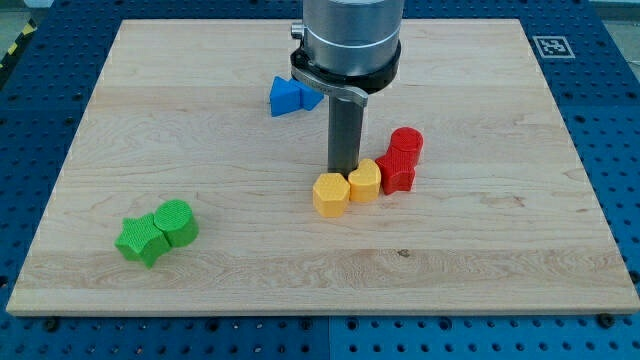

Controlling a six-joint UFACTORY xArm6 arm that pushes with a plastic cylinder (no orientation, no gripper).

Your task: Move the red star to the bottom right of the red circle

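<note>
Red star [397, 173] sits touching the red circle [406, 143], just below it and a shade to the view's left. I see my tip [345, 171] bare, holding nothing, just left of the star, behind the yellow heart [365, 181] and yellow hexagon [330, 194]. My worry: pushing rightward could drag the heart along or nudge the circle, since all touch. No readable writing; only a square marker [552, 45] on the blue table [200, 140], far up-right of the star.
</note>
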